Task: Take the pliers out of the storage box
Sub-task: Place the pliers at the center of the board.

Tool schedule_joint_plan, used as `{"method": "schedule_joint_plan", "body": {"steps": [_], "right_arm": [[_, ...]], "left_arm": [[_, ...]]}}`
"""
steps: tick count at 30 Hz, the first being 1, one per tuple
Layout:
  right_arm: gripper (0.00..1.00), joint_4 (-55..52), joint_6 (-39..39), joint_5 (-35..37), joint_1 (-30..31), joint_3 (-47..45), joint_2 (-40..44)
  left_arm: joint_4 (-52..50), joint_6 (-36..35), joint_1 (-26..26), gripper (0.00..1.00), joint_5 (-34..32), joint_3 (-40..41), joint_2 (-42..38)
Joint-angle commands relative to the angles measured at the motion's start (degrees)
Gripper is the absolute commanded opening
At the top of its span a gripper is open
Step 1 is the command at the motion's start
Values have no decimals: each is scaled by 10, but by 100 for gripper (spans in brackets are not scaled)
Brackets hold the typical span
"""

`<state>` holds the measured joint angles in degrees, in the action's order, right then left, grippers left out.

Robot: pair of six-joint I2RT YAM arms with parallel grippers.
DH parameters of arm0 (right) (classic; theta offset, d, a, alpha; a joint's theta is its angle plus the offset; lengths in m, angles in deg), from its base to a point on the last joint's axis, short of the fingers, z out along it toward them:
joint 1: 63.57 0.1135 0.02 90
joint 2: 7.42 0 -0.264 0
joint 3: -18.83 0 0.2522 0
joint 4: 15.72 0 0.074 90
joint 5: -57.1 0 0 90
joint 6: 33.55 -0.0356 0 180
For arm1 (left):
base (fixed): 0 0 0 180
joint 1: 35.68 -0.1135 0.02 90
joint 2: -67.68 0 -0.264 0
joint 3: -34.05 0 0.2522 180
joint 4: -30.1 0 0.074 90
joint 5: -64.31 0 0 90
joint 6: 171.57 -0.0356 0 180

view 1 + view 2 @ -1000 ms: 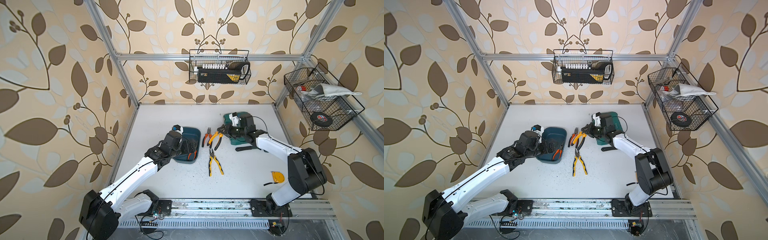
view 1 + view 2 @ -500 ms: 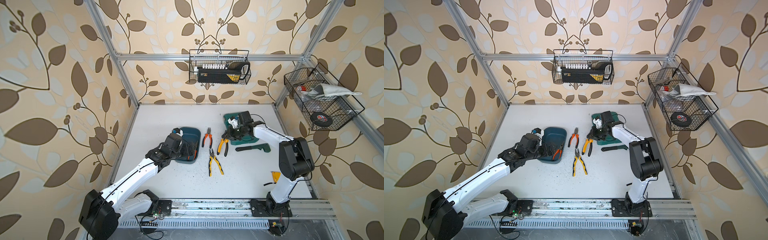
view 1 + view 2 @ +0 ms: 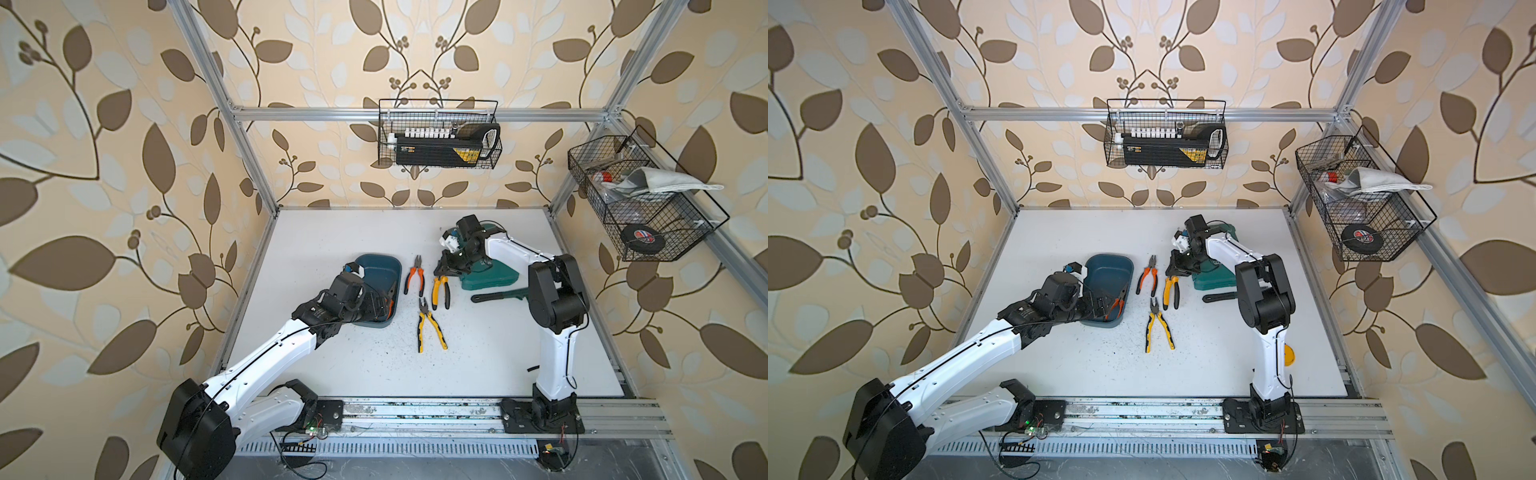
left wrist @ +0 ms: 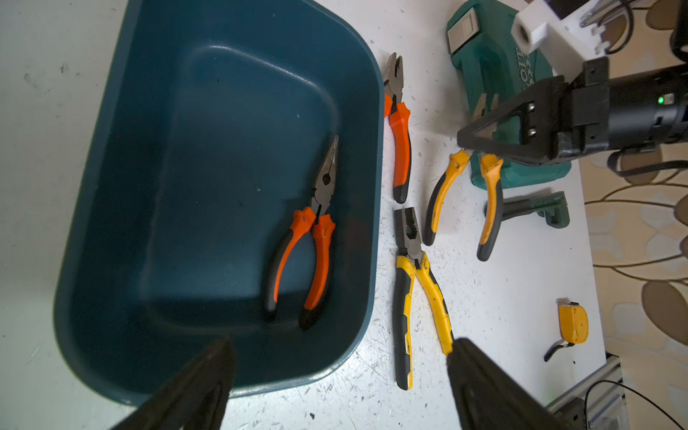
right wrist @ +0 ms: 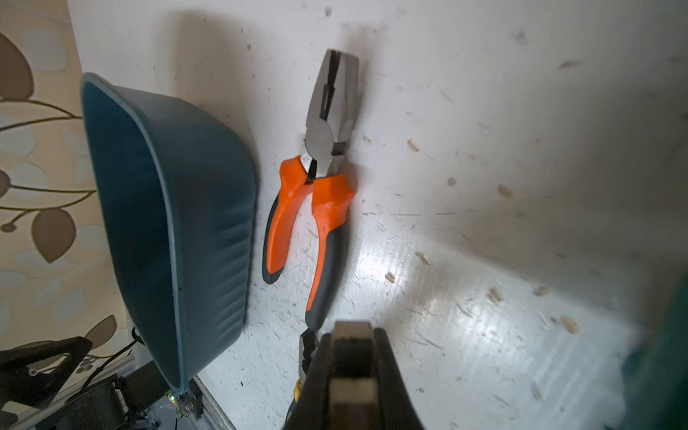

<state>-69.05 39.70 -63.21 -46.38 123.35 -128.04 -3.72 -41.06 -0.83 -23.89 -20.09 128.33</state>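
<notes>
The teal storage box [image 3: 377, 272] [image 4: 208, 156] sits left of centre and holds one pair of orange-handled long-nose pliers [image 4: 316, 238] [image 3: 1119, 305]. My left gripper [image 4: 340, 346] [image 3: 380, 307] hangs open over the box's near end, holding nothing. Another orange pair [image 3: 414, 276] [image 5: 320, 208] and a bright yellow pair [image 3: 430, 328] [image 4: 420, 294] lie on the table beside the box. My right gripper [image 3: 442, 270] [image 4: 473, 137] is shut on the head of a yellow-and-black pair [image 3: 440, 291] [image 4: 443, 193], whose handles point toward the table's front.
A green hard case [image 3: 486, 274] stands right behind the right gripper, with a green-black handle [image 3: 496, 296] beside it. A yellow tape measure [image 3: 1287, 355] lies near the right arm's base. Wire baskets [image 3: 438, 137] [image 3: 640, 199] hang on the back and right walls.
My right gripper has carried the yellow-and-black pliers away from the orange pair, toward the right and the front, next to the green case. The left gripper has barely shifted over the box.
</notes>
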Motion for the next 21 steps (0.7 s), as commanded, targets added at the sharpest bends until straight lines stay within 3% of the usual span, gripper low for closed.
{"method": "schedule_joint_plan", "body": {"steps": [1,15,21], "right_arm": [[0,-33,26,-5,3,35,-27],[0,-51,38,12,11,57,-63],[0,-55,38,52,17,61,-67]], "left_arm": [[11,4,-1,93,-2,0,-1],[15,4,-1,91,-2,1,9],[9,2,-1,91,-6,-3,14]]}}
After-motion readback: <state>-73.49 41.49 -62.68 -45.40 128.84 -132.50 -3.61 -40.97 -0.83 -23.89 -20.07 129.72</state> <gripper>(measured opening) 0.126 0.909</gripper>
